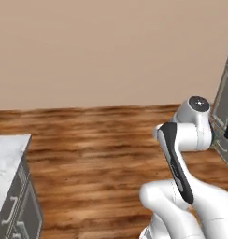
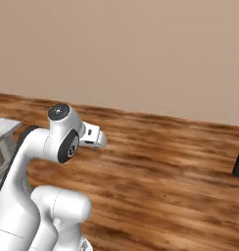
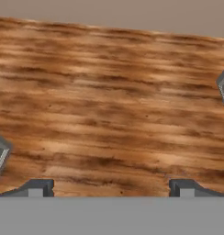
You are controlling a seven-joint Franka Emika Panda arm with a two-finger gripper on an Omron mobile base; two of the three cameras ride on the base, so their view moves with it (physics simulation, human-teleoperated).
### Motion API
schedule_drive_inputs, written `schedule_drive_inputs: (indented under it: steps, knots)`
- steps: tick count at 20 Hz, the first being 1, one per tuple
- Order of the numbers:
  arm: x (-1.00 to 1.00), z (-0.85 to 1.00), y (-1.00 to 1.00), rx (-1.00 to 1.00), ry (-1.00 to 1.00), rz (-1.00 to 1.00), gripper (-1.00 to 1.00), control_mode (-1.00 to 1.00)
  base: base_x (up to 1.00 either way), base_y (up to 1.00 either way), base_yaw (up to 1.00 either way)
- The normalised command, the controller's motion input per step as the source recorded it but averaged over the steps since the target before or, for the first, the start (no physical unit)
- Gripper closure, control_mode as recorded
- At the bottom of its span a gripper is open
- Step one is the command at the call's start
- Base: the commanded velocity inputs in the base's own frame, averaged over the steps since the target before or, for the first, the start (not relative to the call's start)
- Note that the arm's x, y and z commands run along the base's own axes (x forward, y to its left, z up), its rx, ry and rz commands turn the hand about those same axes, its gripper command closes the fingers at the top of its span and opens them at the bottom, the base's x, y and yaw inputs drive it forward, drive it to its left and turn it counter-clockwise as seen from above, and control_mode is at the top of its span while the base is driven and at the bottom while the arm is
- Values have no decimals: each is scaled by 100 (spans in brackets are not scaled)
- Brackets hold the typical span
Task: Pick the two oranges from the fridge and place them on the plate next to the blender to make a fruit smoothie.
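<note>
arm (image 1: 181,158) above floor (image 1: 97,154), wall (image 1: 106,51) behind, counter (image 1: 6,154) left

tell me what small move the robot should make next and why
Probably turn the base toward the fridge, whose dark door sits by grey cabinets at the right edge of the left base view. The pincer is open with nothing between its fingertips, and it looks out over wood floor, so there is no orange within reach to grasp yet.

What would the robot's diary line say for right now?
gripper: open, holding nothing | below: brown wooden floor | left: grey-topped cabinet | oranges: not picked
</note>
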Motion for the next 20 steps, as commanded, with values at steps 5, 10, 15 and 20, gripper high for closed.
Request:
schedule_drive_inputs:
  steps: [5,10,15,20]
  knots:
    - [0,0,0,0,0,0,-100,100,17,0,-69]
    - [0,0,0,0,0,0,-100,100,76,9,-51]
    - [0,0,0,0,0,0,-100,100,8,5,-76]
    - [0,0,0,0,0,0,-100,100,4,2,-81]
